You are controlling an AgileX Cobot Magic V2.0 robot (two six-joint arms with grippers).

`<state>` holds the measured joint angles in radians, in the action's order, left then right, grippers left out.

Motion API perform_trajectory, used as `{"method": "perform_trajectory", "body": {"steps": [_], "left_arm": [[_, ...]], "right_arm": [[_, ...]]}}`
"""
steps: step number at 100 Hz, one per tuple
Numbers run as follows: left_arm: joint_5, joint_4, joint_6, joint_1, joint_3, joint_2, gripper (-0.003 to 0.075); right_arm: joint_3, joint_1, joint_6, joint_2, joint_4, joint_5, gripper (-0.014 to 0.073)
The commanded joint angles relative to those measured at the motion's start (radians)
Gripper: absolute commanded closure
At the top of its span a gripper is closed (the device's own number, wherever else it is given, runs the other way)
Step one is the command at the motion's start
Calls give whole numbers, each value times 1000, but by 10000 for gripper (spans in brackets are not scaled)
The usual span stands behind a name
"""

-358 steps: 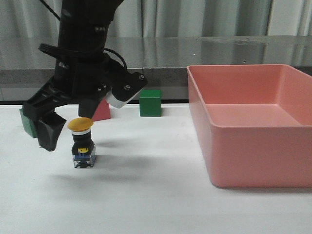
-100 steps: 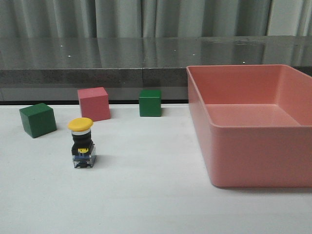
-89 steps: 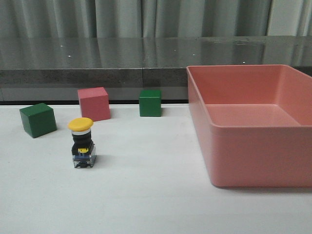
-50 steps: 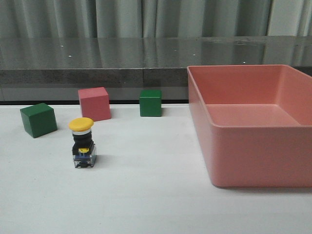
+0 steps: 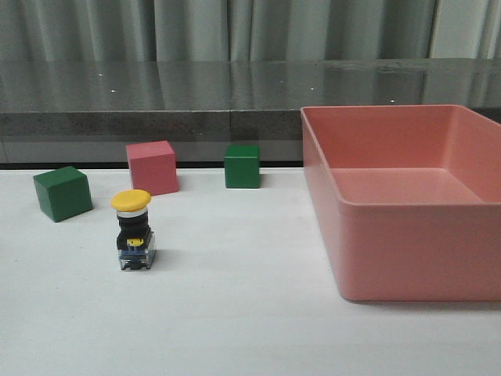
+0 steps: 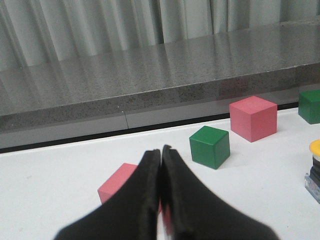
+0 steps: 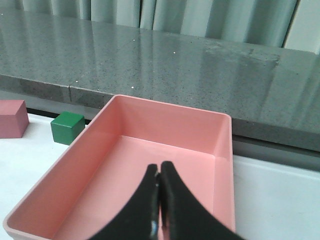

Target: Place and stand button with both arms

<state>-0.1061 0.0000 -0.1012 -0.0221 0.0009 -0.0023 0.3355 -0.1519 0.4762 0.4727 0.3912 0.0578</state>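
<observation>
**Button upright on the worktop, both grippers closed and empty**

The button (image 5: 133, 232) is seen standing on its clear base, yellow cap up, on the white worktop (image 5: 235, 313) towards its left edge, apart from everything else. Behind it, near the far edge, a green cube (image 5: 62, 193), a pink cube (image 5: 152, 167) and a second green cube (image 5: 242, 165) are lined up. The pink tray (image 5: 407, 235) is set at the right side. The left gripper (image 6: 161, 155) is pressed together on nothing. The right gripper (image 7: 159, 176), likewise closed and empty, is held back on the near side of the tray.
</observation>
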Motion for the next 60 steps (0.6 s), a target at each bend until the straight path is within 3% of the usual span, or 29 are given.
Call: {"method": "perform_trajectory", "body": {"steps": [1,60], "left_arm": [[106,11,44,3,7,-27,739],[106,9,75,3,29,-35,739]], "right_arm": [[28,6,0,-1,7,-66,655],[28,6,0,1,7,-67,655]]}}
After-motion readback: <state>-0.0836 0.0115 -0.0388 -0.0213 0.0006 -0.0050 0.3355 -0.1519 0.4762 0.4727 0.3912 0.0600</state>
